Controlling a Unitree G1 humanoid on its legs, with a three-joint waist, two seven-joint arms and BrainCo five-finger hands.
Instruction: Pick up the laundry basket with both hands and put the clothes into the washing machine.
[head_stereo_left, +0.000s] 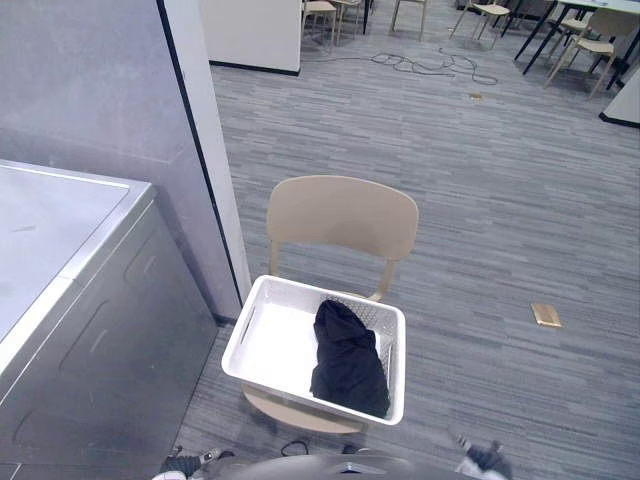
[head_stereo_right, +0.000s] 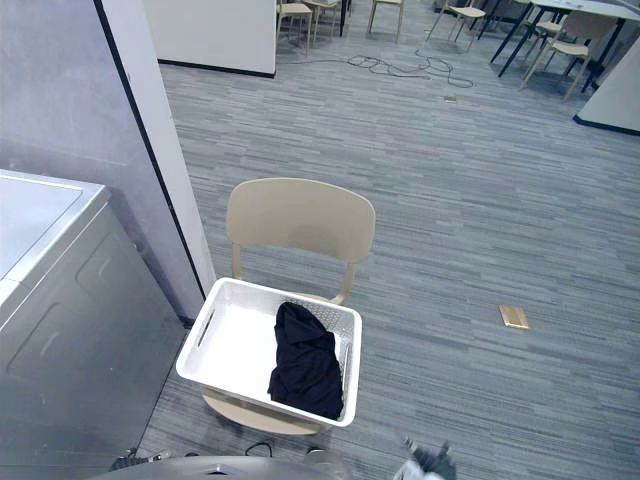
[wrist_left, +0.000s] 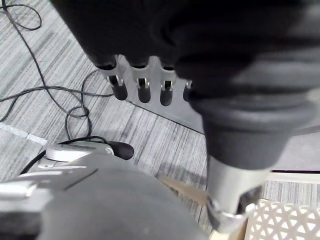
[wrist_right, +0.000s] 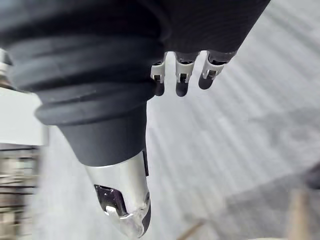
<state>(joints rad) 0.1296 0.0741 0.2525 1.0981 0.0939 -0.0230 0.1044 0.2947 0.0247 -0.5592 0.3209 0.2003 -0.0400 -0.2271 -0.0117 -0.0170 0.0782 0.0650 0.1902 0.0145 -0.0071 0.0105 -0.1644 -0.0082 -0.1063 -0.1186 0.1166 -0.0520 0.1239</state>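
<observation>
Basket (head_stereo_left: 275, 350) on chair (head_stereo_left: 340, 215); clothes (head_stereo_left: 348, 362) at its right edge. Left hand (wrist_left: 144, 86), right hand (wrist_right: 181, 76): fingers loose, empty. Step: pre-grasp. Next: reach for clothes with right hand.

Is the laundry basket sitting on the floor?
No, the white basket rests on the seat of the beige chair, with dark clothes inside it.

Over on the left hand (wrist_left: 210, 60): matte black ribbed cover across back and wrist, silver fingers (wrist_left: 143, 90) lined up beside it, dark at the tips. Same on the right hand (wrist_right: 100, 60), plus a polished silver thumb (wrist_right: 122, 195).
</observation>
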